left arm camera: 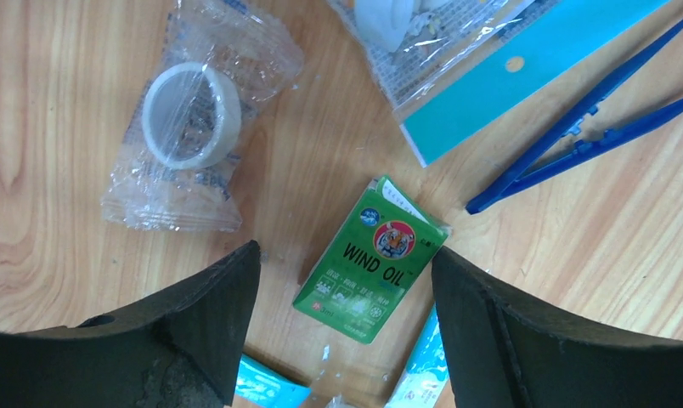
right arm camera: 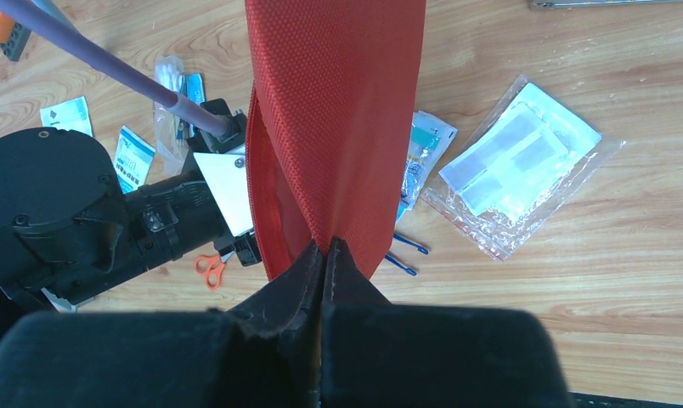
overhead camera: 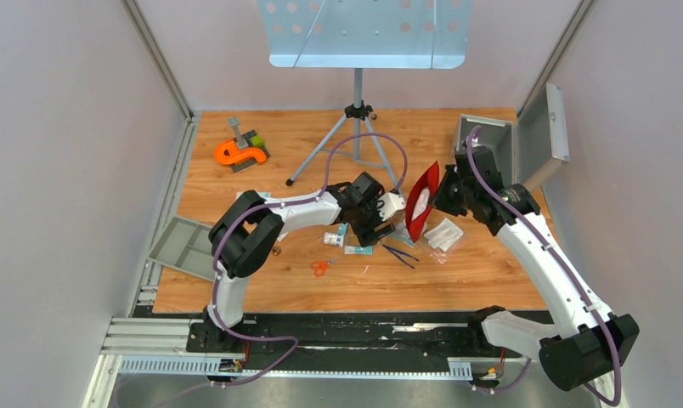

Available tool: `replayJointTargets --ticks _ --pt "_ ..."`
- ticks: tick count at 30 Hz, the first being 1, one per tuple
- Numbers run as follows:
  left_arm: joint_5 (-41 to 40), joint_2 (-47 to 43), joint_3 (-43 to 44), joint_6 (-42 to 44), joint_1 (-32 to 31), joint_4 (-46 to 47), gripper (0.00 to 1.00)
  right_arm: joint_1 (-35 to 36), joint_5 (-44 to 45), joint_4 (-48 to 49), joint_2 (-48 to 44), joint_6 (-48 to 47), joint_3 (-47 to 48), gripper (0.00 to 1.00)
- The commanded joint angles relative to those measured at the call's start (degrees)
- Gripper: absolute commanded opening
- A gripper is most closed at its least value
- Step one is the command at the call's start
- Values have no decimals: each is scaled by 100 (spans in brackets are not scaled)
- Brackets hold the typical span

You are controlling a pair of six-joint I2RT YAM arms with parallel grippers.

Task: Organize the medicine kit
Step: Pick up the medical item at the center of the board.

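The medicine kit [overhead camera: 491, 140] is a silver-grey case at the back right, its lid [overhead camera: 549, 127] swung open. My right gripper [overhead camera: 444, 197] [right arm camera: 324, 251] is shut on the edge of a red fabric pouch [overhead camera: 422, 201] [right arm camera: 338, 110] and holds it up off the table, its mouth gaping. My left gripper [overhead camera: 381, 226] [left arm camera: 345, 255] hangs open just above a green wind oil box [left arm camera: 374, 259] that lies flat between its fingers. Around the box lie a wrapped tape roll [left arm camera: 189, 115], a teal-edged packet [left arm camera: 491, 68] and blue tweezers [left arm camera: 589, 144].
A clear zip bag of white pads [overhead camera: 444, 234] [right arm camera: 521, 161] lies right of the pouch. Orange scissors [overhead camera: 320, 267] [right arm camera: 209, 270] sit nearer the front. A grey plastic tray [overhead camera: 183, 246] overhangs the left edge; an orange toy [overhead camera: 239, 153] and a tripod stand [overhead camera: 358, 127] are at the back.
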Motion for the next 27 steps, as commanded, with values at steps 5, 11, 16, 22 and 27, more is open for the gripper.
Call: replayJointTargets --ticks 5,11,16,22,27 --pt "-295 73 168 -85 -16 201 70 -16 -109 248 -47 -7 101 0" --pt "-303 -77 90 -343 -9 266 47 -12 -138 248 -20 8 129 0" --pt "-449 -398 44 -638 -2 230 44 -16 -158 256 4 12 107 0" --pt "-678 -1160 2 -1303 43 55 41 -10 -443 289 136 61 96 0" --pt "-7 -1906 116 -2272 514 -294 35 7 -670 393 330 93 61 0"
